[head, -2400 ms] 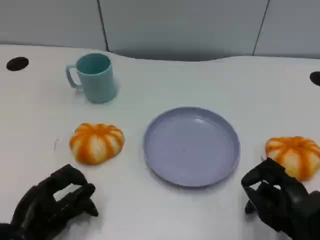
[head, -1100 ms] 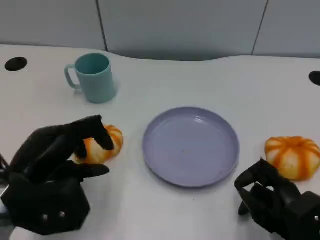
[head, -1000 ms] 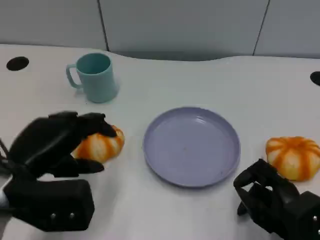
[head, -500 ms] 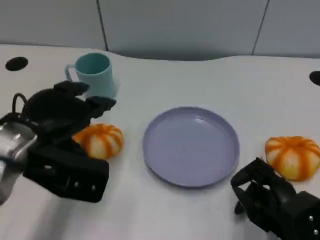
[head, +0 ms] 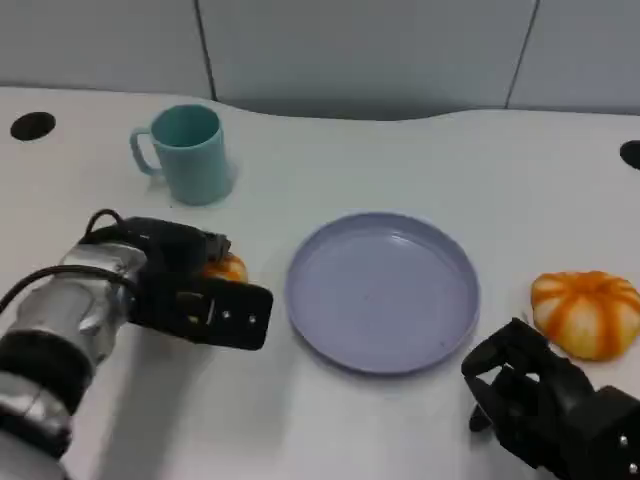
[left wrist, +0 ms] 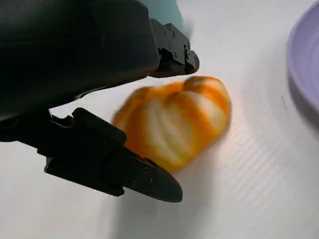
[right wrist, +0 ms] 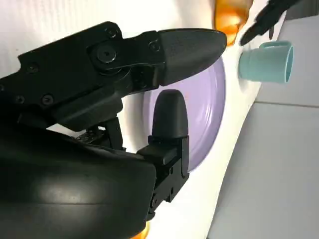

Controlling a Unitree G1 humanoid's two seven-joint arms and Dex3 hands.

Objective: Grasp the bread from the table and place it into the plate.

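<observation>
i've got my left hand (head: 190, 290) down over the bread (left wrist: 174, 119) on the table, left of the plate (head: 383, 291). fingers (left wrist: 134, 174) sit apart either side of it, not touching yet, lined up for a grab. right hand (head: 535, 395) empty, nearly closed, parked near the plate.

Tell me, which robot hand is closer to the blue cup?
Left. The left hand is over a bread roll just in front of the cup. The right hand sits near the front edge of the table, right of the plate.
</observation>
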